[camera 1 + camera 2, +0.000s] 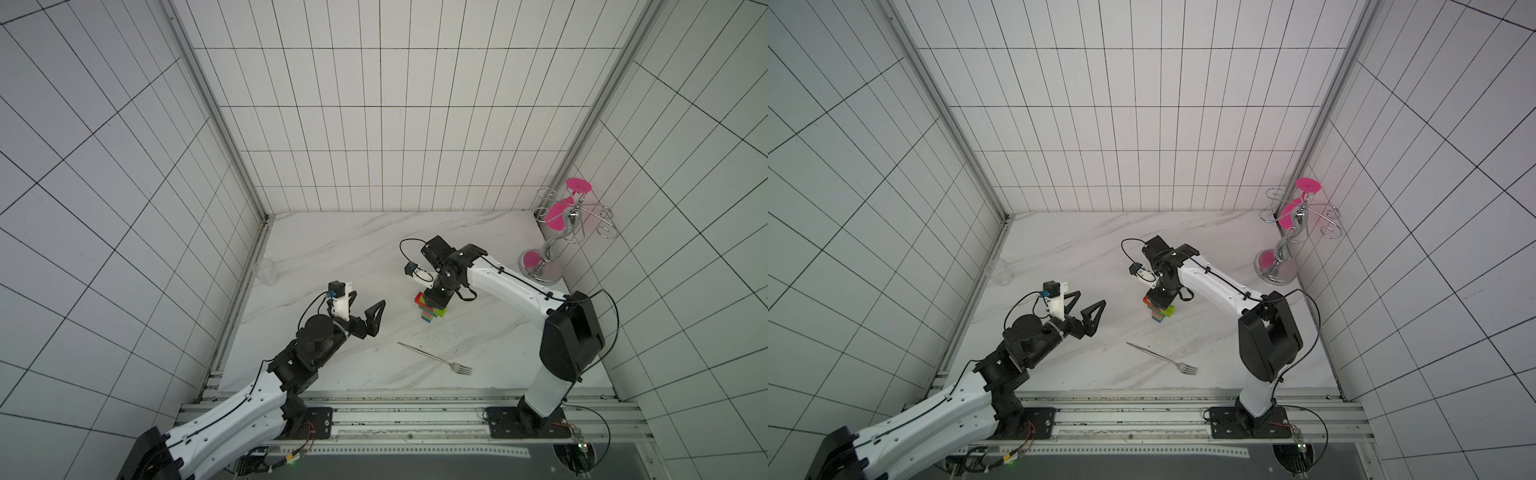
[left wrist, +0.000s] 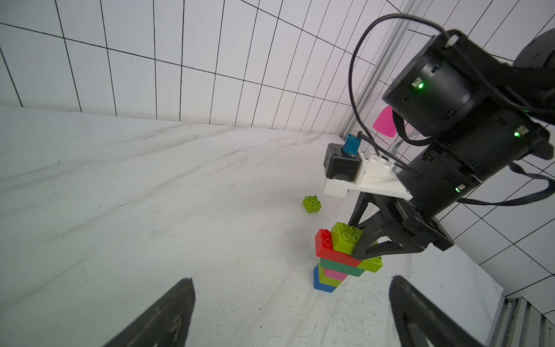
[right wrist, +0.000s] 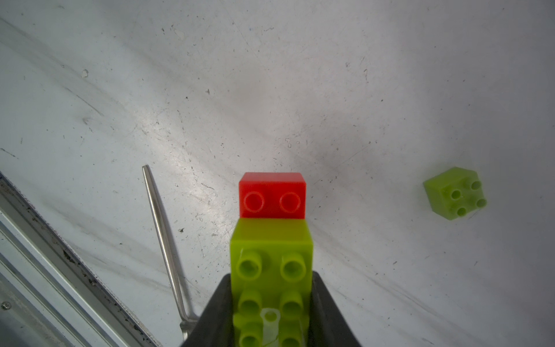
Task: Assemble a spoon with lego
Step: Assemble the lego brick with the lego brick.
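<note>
The spoon [image 1: 432, 312] [image 1: 1160, 312] stands upright on the marble table as a lego stack. In the left wrist view the stack [image 2: 333, 267] runs blue, lime, pink, dark green, then red, with a lime brick [image 2: 345, 237] on top. My right gripper [image 1: 434, 297] [image 1: 1158, 296] [image 2: 369, 243] points down over the stack. Its jaws are shut on that top lime brick [image 3: 271, 255], and the red brick [image 3: 272, 195] juts out beyond it. My left gripper [image 1: 369, 298] [image 1: 1091, 298] [image 2: 291, 282] hovers wide open and holds nothing, to the left of the stack.
A loose lime brick [image 2: 312, 204] [image 3: 455, 192] lies on the table behind the stack. A metal fork [image 1: 436, 358] [image 1: 1163, 358] [image 3: 162, 234] lies in front of it. A chrome glass stand with pink glasses [image 1: 557, 241] stands in the back right corner. A clear cup [image 1: 264, 271] stands by the left wall.
</note>
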Robot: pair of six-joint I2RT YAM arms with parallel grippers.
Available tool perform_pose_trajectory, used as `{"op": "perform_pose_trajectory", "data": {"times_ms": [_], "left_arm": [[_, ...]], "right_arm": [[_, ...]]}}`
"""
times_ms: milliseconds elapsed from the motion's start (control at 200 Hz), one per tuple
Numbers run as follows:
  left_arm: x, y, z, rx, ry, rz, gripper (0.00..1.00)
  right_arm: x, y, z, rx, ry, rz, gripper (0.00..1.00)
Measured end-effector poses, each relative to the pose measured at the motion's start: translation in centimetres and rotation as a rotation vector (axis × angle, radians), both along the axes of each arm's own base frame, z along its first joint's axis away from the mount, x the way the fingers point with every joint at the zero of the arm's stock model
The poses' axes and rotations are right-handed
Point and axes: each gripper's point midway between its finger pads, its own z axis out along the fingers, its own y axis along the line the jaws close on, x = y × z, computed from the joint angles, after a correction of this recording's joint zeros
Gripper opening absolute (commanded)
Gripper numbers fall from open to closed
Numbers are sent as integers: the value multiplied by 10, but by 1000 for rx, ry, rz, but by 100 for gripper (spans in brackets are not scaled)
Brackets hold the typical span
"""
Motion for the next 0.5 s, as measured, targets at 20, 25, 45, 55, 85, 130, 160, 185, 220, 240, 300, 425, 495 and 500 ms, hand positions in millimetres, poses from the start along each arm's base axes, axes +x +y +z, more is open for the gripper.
{"op": "perform_pose_trajectory", "data": {"times_ms": [20,25,45,55,85,130,160,185,220,240,300,425,495,500], "left_arm": [[0,0,0,0,0,0,99],[0,0,0,0,0,0,99],[0,0,0,0,0,0,99],[0,0,0,0,0,0,99],[0,0,0,0,0,0,99],[0,0,0,0,0,0,99],[0,0,0,0,0,0,99],[0,0,0,-1,-1,0,99],[0,0,0,-1,-1,0,99],[0,0,1,-1,-1,0,99],[0,0,1,-2,-3,0,99],[-1,1,2,-5,-6,0,99],[-1,1,3,-6,-6,0,99],[-1,1,3,-6,-6,0,99]], "right_arm": [[0,0,-1,-4,3,0,9],[0,0,-1,-5,4,-1,9],[0,-1,-2,-8,5,-1,9],[0,-1,-2,-9,6,-1,9],[0,-1,-3,-12,8,-2,9],[0,-1,-3,-17,11,-4,8],[0,-1,-3,-21,13,-6,8],[0,-1,-4,-26,17,-9,8],[0,-1,-4,-31,20,-11,8],[1,-2,-5,-34,21,-13,8],[0,-1,-5,-41,23,-12,8],[0,-1,-5,-47,23,-18,8],[0,0,-5,-53,21,-20,8],[0,0,-5,-54,21,-19,8]]}}
